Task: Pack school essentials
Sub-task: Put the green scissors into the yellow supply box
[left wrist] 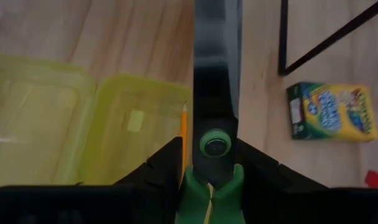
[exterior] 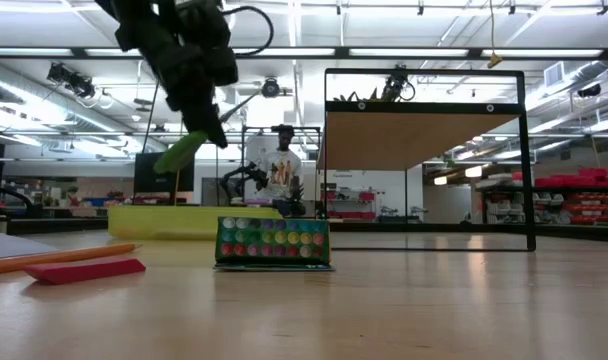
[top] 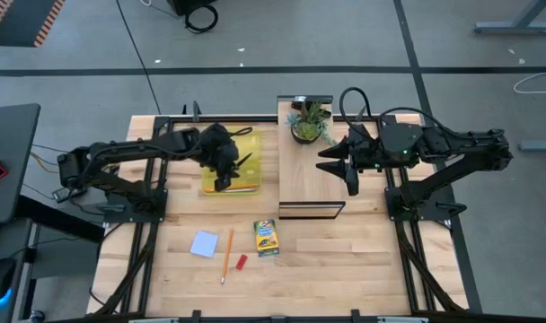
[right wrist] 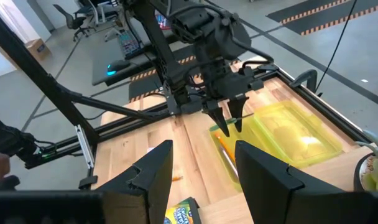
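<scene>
Green-handled scissors (left wrist: 215, 93) with dark blades sit clamped in the left gripper (top: 224, 176) above the yellow case (top: 242, 144), tips toward six o'clock; the right gripper (right wrist: 198, 165) is partly open.

Translucent plastic case (top: 233, 161), wooden table (top: 345, 260)

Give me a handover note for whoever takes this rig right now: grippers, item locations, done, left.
Left gripper: shut on the green-handled scissors, above the yellow case.
Right gripper: open, empty, over the wooden board by the plant.
Done: one orange pencil lies in the case.
Left: scissors to release; crayon box, blue notepad, second pencil and red eraser on the table.
</scene>
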Available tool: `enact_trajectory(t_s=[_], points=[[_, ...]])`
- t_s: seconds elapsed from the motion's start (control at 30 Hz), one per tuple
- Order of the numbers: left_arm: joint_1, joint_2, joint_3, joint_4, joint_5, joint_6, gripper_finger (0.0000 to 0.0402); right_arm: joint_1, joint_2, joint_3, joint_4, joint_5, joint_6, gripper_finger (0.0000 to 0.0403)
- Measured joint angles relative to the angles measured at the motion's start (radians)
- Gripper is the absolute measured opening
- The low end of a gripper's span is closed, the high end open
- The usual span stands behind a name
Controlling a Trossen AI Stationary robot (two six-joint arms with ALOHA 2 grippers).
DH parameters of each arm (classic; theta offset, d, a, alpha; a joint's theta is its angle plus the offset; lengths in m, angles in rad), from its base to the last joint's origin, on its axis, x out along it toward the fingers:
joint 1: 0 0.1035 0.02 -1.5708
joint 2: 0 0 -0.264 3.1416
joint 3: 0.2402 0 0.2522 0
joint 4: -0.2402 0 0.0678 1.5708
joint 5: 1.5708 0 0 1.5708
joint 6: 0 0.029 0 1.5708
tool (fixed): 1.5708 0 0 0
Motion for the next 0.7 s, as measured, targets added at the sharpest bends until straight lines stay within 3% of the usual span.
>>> enact_trajectory(t_s=[0.33,0.7], points=[[0.007,0.000,-0.073,0.038,-0.099,0.196,0.0134,0.000,0.000,0.000,0.000,0.000,0.017,0.0180],[0.007,0.000,-0.173,0.067,-0.166,0.251,0.0128,0.000,0.000,0.000,0.001,0.000,0.020,0.0180]])
